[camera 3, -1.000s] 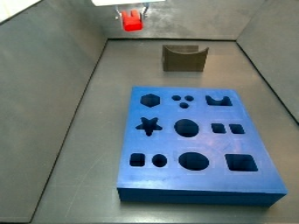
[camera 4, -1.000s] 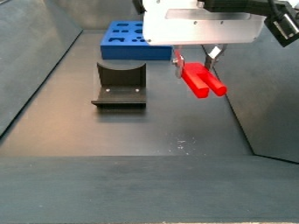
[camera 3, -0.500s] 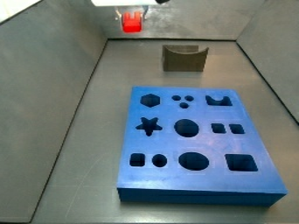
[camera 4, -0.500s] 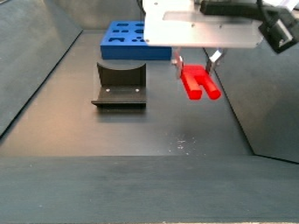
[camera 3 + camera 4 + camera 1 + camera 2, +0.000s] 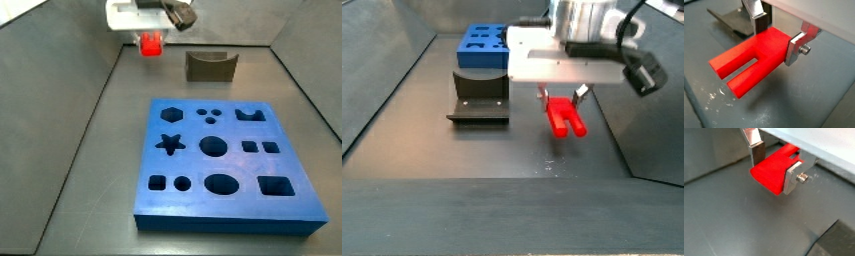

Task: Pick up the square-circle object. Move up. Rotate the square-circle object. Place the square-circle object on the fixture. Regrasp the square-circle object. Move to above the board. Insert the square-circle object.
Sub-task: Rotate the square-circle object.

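My gripper (image 5: 777, 36) is shut on the square-circle object (image 5: 753, 57), a bright red oblong block with two prongs at its free end. It hangs well above the grey floor. It also shows in a wrist view (image 5: 775, 169) and in both side views (image 5: 151, 44) (image 5: 563, 112). The gripper (image 5: 563, 92) hangs to the side of the fixture (image 5: 478, 97), a dark olive-brown block with a U-shaped notch, also seen in a side view (image 5: 210, 66). The blue board (image 5: 225, 165) with many cut-out holes lies flat on the floor, apart from the gripper.
Grey walls (image 5: 74, 70) slope up round the floor on the sides. A corner of the fixture (image 5: 734, 21) shows behind the fingers in a wrist view. The board's end shows beyond the fixture in a side view (image 5: 485, 46).
The gripper has turned about its vertical axis with the red block in it. The block's prongs now point more toward the camera in a side view. Its height looks lower than before.
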Robot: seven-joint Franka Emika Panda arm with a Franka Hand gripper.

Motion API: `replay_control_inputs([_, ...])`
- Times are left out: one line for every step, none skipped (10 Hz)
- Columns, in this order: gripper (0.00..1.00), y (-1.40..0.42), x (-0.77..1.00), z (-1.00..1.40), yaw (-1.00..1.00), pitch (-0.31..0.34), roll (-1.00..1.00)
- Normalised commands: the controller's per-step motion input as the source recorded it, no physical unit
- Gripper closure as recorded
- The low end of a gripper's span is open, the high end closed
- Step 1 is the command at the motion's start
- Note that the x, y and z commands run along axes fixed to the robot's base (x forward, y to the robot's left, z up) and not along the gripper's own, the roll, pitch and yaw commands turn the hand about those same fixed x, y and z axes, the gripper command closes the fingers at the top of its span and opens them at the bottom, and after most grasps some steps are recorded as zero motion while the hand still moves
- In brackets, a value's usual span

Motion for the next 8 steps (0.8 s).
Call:
replay_control_inputs([1.00,0.00,0.05,-0.61,0.01,-0.012,-0.02])
replay_control_inputs([1.00,0.00,0.04,-0.43,0.01,-0.018,-0.03])
replay_control_inputs([1.00,0.00,0.04,-0.30,0.01,-0.024,-0.03])
replay_control_inputs([1.00,0.00,0.04,-0.17,0.01,-0.025,-0.03])
replay_control_inputs([0.00,0.00,0.00,0.00,0.00,0.000,0.00])
replay_control_inputs([0.00,0.00,0.00,1.00,0.00,0.000,0.00])
replay_control_inputs([0.00,0.00,0.00,1.00,0.00,0.001,0.00])
replay_control_inputs([0.00,0.00,-0.02,1.00,0.00,0.047,0.00])
